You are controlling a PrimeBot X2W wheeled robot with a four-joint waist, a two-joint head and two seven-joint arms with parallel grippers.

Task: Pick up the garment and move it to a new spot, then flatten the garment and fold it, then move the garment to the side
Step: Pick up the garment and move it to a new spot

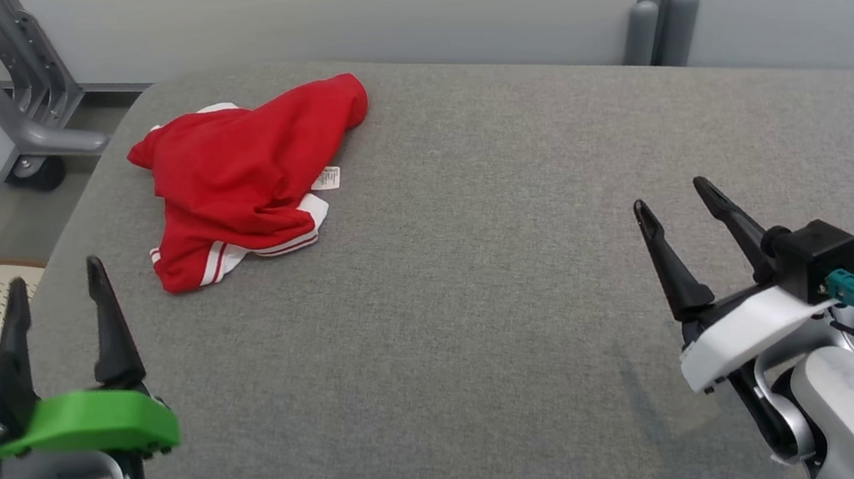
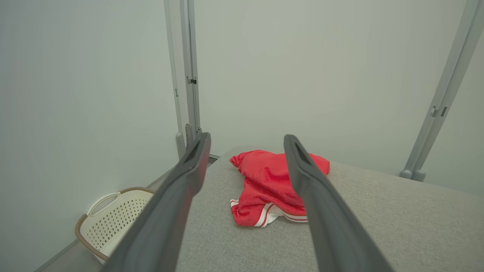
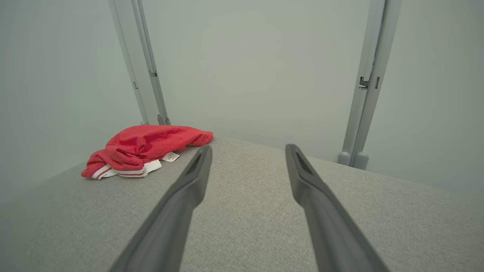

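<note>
Nothing is done yet: the red garment (image 1: 245, 174), perhaps shorts, lies crumpled at the upper left of the tabletop (image 1: 485, 282). Left claw (image 1: 54, 275) and right claw (image 1: 670, 194) stand wide open, empty, low in frame.

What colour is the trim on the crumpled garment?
White with red stripes, on the red garment; clearest in the head view.

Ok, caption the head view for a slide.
Open left gripper and right gripper above grey upholstered surface; crumpled red garment lies ahead.
</note>
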